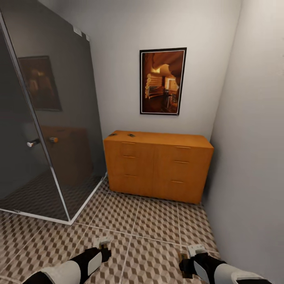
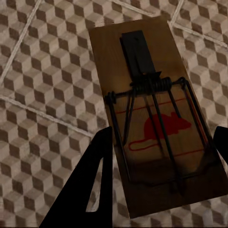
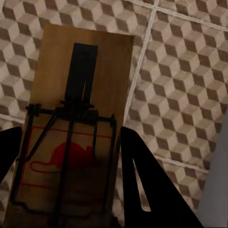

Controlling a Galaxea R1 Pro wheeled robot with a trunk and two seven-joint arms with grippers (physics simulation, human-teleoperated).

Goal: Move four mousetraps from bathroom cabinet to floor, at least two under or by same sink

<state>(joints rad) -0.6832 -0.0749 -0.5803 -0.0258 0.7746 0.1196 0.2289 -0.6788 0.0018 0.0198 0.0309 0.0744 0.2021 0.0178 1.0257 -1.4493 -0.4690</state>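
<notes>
Head view: two mousetraps point(image 1: 113, 135) are seen on the cabinet point(image 1: 157, 165) at 12 o'clock. Left wrist: the left gripper point(image 2: 161, 147) is clamped on a mousetrap point(image 2: 152, 114). Right wrist: the right gripper point(image 3: 66, 152) is clamped likewise on another trap point(image 3: 78, 118) (carrying step, judged); lowering onto the bathroom floor point(image 1: 150, 221) beside a sink is called for.

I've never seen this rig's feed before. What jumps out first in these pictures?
Each wrist view has a wooden mousetrap with a red mouse print between dark fingers: one in the left gripper, one in the right gripper, above the cube-patterned floor. In the head view an orange cabinet stands against the far wall with two small dark pieces on its top, under a framed picture, beside a dark glass shower.
</notes>
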